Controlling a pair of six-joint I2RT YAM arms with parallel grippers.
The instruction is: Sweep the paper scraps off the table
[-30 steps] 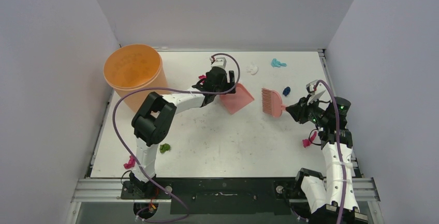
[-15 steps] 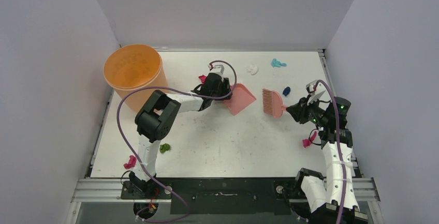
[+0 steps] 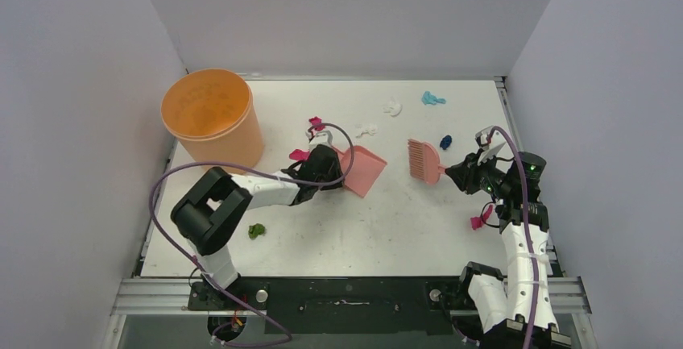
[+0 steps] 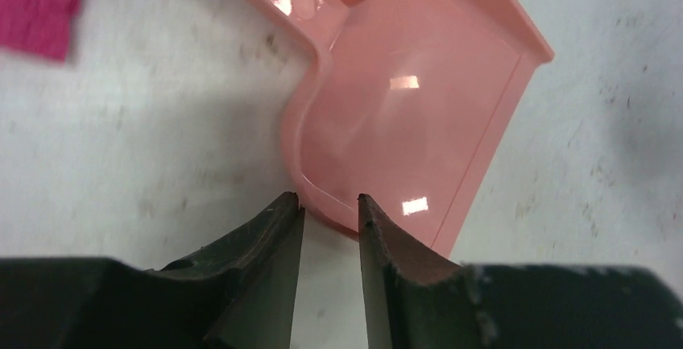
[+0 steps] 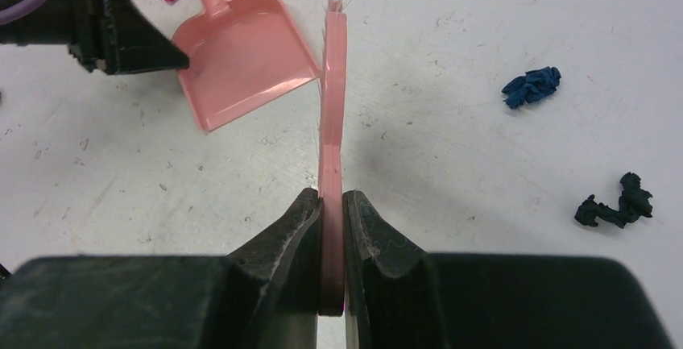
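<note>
The orange bucket [image 3: 211,119] stands at the far left of the table [image 3: 378,232], and one green scrap [image 3: 256,230] lies alone at the near left. The left gripper [image 4: 329,208] is low, with its jaws a little apart and the rim of the pink dustpan between them. It holds the pink dustpan [image 4: 403,115] by the rim at its back corner, and the pan moves with it. The pan rests flat, handle on the far side, mouth open toward the near right.

Two magenta scraps [image 3: 316,123] lie just far of this gripper, and a white scrap [image 3: 366,130] lies far of the pan. To the right, the right gripper [image 5: 332,204] is closed tight on the handle of the brush [image 3: 423,159]. The brush's long axis runs straight away from this gripper, toward the far left.

The dark blue scrap [image 3: 445,142] lies just right of the bristles, on the side away from the pan. I judge the right arm is nearer, and the brush must first pass around this scrap and then pull it leftward.
</note>
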